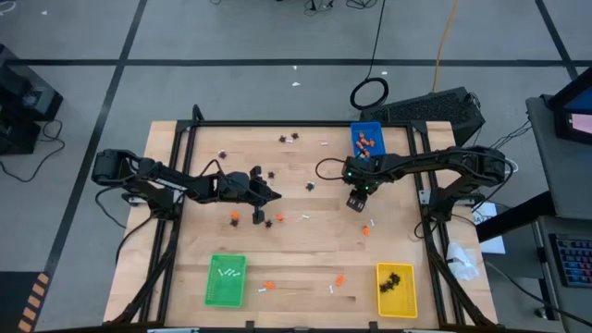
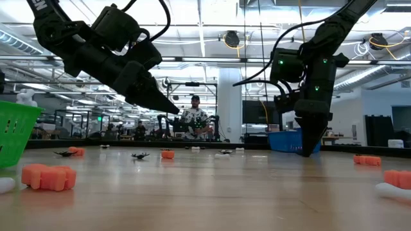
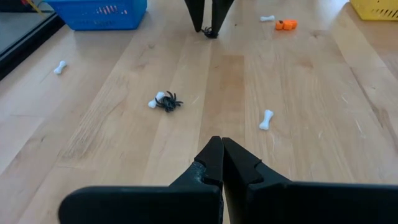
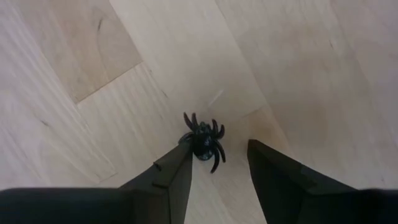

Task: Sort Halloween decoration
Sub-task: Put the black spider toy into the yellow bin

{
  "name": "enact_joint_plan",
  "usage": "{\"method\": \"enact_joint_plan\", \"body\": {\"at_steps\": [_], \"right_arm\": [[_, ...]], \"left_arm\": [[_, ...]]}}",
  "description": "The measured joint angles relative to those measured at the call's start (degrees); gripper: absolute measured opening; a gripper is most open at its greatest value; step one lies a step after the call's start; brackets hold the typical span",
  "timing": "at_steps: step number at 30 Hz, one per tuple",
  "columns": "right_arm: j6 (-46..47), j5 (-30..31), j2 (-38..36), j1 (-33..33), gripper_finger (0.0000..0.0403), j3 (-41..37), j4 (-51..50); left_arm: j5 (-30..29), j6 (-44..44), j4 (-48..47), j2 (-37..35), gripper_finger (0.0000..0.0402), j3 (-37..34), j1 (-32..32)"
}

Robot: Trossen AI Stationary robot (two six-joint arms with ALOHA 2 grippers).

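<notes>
A black spider (image 4: 204,142) lies on the wooden table between the open fingers of my right gripper (image 4: 219,148), close to one fingertip (image 4: 181,154). That gripper (image 1: 355,201) points down at the table's middle right, in front of the blue tray (image 1: 367,141). My left gripper (image 3: 221,147) is shut on nothing and hovers above the table's middle (image 1: 275,194), slanting down. Orange lumps (image 1: 235,217), other spiders (image 3: 168,103) and white bones (image 3: 266,119) lie scattered on the table. My right gripper comes at the spider from above, one finger on each side of it. The spider's body (image 4: 198,144) lies right beside one fingertip. I cannot tell whether that fingertip touches it. The spider rests flat on the table.
The green tray (image 1: 226,279) with bones stands at the near left. The yellow tray (image 1: 396,289) with spiders stands at the near right. The blue tray holds orange lumps. A spider and white bones lie between the two arms. A person shows in the room beyond the table (image 2: 194,119).
</notes>
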Motion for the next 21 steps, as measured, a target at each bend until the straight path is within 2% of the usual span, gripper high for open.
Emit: {"method": "enact_joint_plan", "body": {"at_steps": [7,16,18,21], "right_arm": [[-1.8,0.1,0.0,0.0,0.0131,-0.4,1.5],[-2.4,0.0,0.0,0.0,0.0019,-0.3,4.4],[-2.9,0.0,0.0,0.0,0.0006,-0.3,5.5],[-3.3,-0.1,-0.3,0.0,0.0007,-0.3,5.8]], "left_arm": [[0.0,0.0,0.1,0.0,0.0,0.0,0.0],[0.0,0.0,0.1,0.0,0.0,0.0,0.0],[0.0,0.0,0.1,0.0,0.0,0.0,0.0],[0.0,0.0,0.1,0.0,0.0,0.0,0.0]]}}
